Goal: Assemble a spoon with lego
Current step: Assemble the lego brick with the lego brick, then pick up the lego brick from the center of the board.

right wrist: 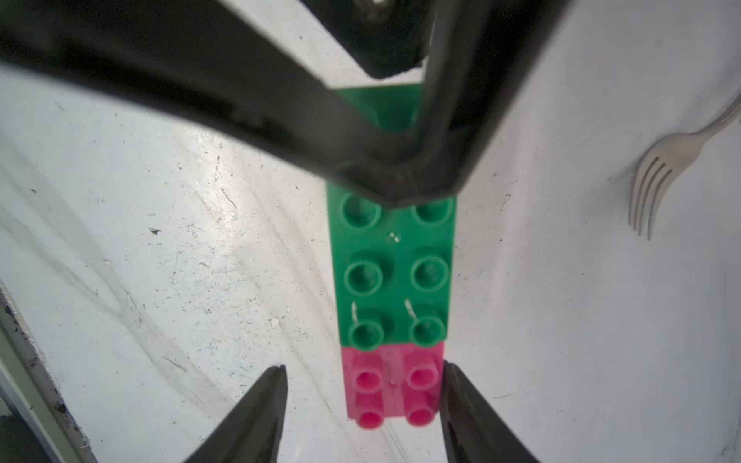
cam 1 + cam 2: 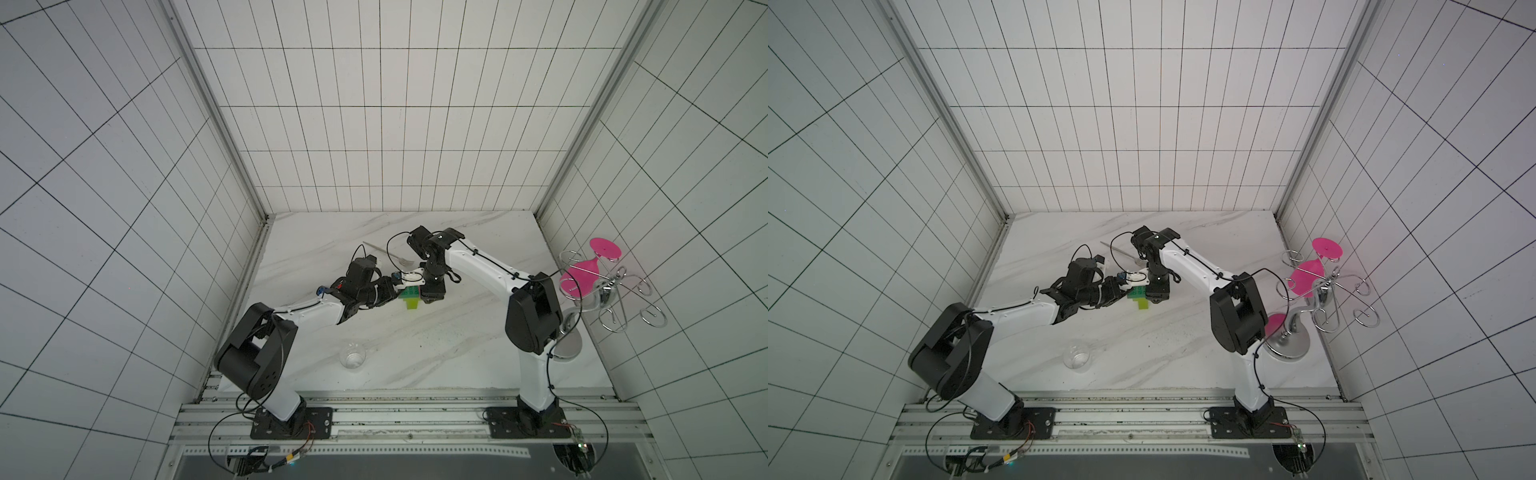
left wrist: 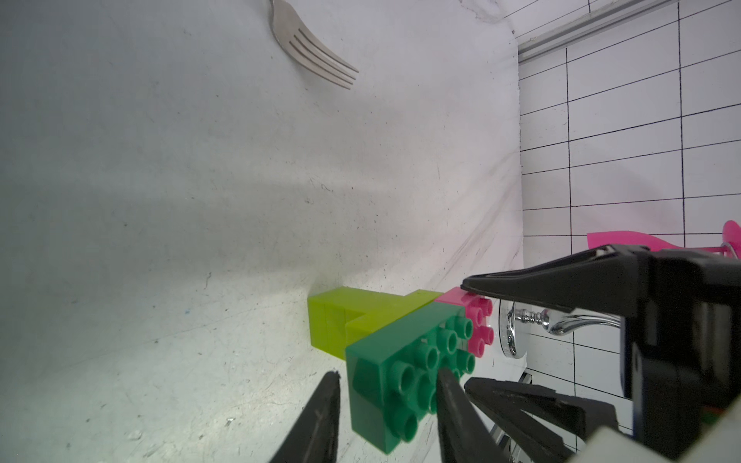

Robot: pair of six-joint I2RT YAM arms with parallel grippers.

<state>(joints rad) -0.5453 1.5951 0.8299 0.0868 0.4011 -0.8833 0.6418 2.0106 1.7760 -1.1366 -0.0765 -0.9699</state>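
Left end effector (image 3: 387, 373) slightly spread astride spoon (image 3: 333, 324) at dark green brick (image 3: 381, 360); right end effector (image 1: 363, 364) spread wide around pink end (image 1: 395, 381); spoon upright on worktop (image 3: 160, 200), fork (image 3: 312, 44) nearby.

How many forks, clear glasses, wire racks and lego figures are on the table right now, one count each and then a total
fork: 1
clear glass: 1
wire rack: 1
lego spoon: 1
Total: 4
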